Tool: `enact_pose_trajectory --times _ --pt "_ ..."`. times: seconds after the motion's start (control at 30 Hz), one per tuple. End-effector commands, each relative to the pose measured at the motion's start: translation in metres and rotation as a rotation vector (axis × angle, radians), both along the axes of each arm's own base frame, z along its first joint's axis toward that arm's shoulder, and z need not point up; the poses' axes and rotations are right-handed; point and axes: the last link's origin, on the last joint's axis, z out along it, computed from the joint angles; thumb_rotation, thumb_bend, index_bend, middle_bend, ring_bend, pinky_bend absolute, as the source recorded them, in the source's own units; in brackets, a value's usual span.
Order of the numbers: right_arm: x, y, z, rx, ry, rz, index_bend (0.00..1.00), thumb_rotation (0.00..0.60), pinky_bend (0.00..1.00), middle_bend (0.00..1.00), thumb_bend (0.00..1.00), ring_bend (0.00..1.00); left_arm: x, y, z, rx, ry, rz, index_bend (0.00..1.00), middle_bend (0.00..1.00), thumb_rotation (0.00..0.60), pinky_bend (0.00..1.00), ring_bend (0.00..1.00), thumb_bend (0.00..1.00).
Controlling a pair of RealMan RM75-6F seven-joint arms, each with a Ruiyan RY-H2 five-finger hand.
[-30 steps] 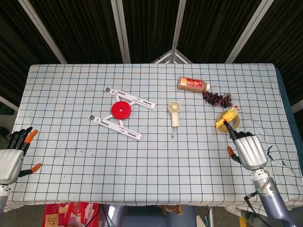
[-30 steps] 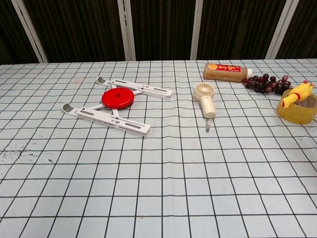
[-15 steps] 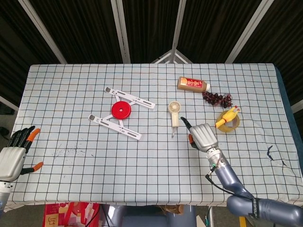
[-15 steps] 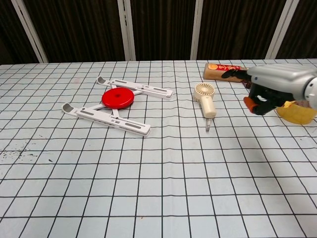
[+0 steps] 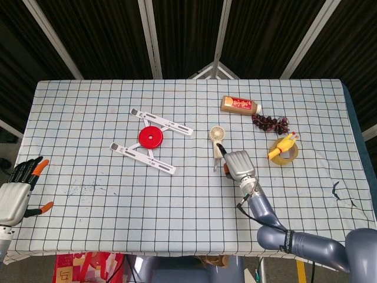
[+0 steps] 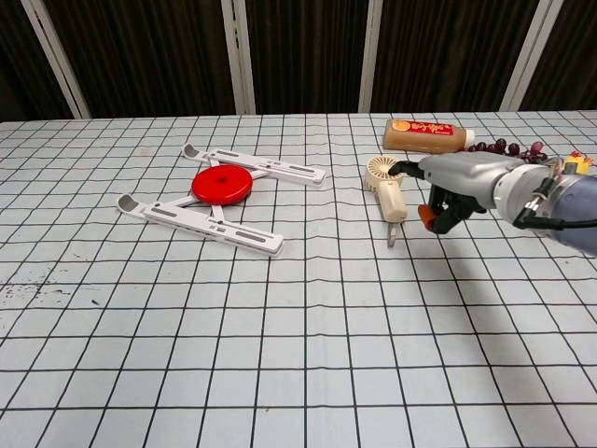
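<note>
Sweeping in from the surface's right edge, the right hand [image 5: 238, 164] now hovers beside the handheld fan [image 5: 217, 140], fingers loosely apart, grasping nothing. Left hand [image 5: 15, 194] waits released off the near-left corner.

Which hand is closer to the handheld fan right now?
Right. The right hand is right beside the handheld fan, over its handle end. The left hand is far off at the table's near-left edge.
</note>
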Motion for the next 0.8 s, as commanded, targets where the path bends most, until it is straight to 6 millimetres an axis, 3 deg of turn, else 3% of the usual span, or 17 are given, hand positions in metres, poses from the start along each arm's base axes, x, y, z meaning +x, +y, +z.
enact_pose_trajectory --times 0.03,0.8 --pt "0.001 -0.004 -0.005 0.002 0.007 -0.008 0.00 0.600 0.82 0.86 0.69 0.93 0.000 0.000 0.000 0.000 -0.002 0.001 0.00 0.00 0.600 0.00 0.00 0.03" --pt "-0.005 -0.015 -0.014 -0.010 0.011 -0.055 0.00 0.600 0.82 0.86 0.69 0.93 0.000 0.001 -0.001 0.000 -0.007 0.006 0.00 0.00 0.600 0.00 0.00 0.03"
